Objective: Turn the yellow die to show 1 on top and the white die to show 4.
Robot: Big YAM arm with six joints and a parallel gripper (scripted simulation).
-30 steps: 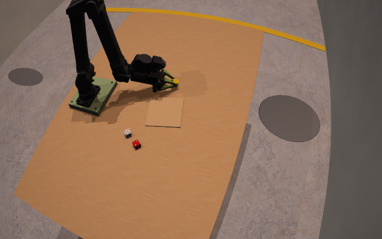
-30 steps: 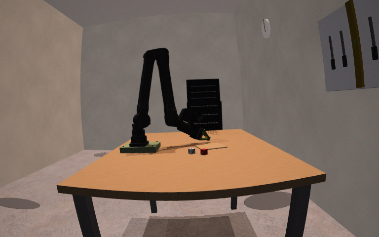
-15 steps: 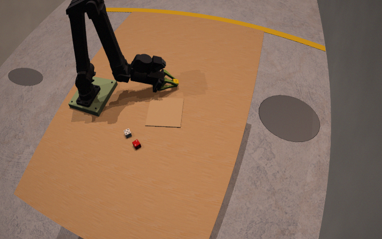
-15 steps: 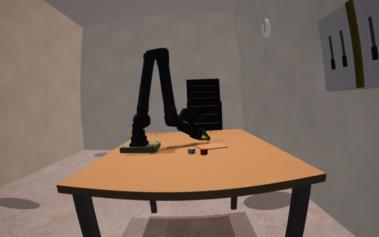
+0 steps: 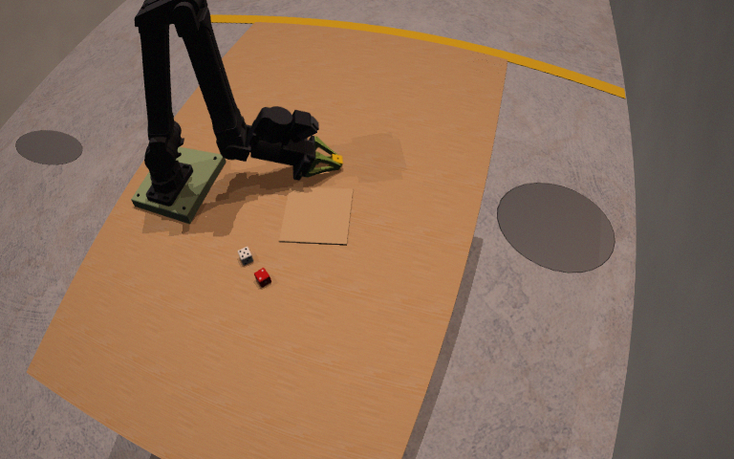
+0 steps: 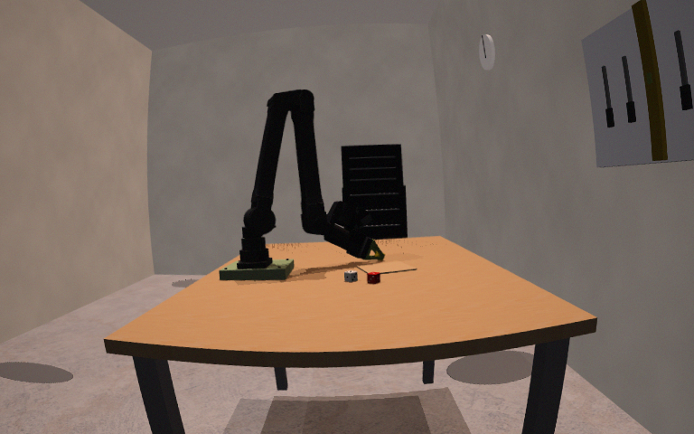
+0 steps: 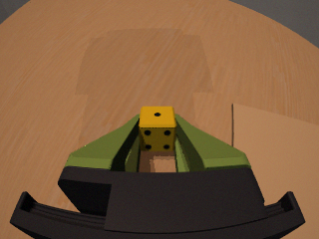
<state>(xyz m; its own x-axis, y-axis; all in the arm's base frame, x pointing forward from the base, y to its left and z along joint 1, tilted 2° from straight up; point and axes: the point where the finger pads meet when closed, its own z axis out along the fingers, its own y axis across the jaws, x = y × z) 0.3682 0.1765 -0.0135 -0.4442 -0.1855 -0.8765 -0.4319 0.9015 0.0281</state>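
Our gripper [image 5: 336, 162] [image 6: 379, 257] [image 7: 157, 120] has its green fingers clamped on the yellow die [image 5: 336, 158] [image 6: 376, 252] [image 7: 158, 124], off the mat [image 5: 316, 216] [image 6: 391, 267] [image 7: 279, 149] and near its edge. We should keep the squeeze even, lift just enough to clear that edge, carry the die level over the mat's middle and lower it until its base sits flush before we part the fingers. Its one-pip face points up, its four-pip face back toward our wrist; being a cube, it has no long axis. Farther off, beyond the mat, the white die [image 5: 245, 254] [image 6: 350, 276] shows five on top, so it needs turning; the red die [image 5: 262, 276] [image 6: 373, 278] beside it, two up, we leave alone.

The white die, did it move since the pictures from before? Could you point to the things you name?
No. In the top view, the white die [image 5: 245, 255] [image 6: 350, 276] sits at the same spot between the green base plate [image 5: 186, 216] [image 6: 245, 274] and the red die [image 5: 262, 276] [image 6: 373, 277].
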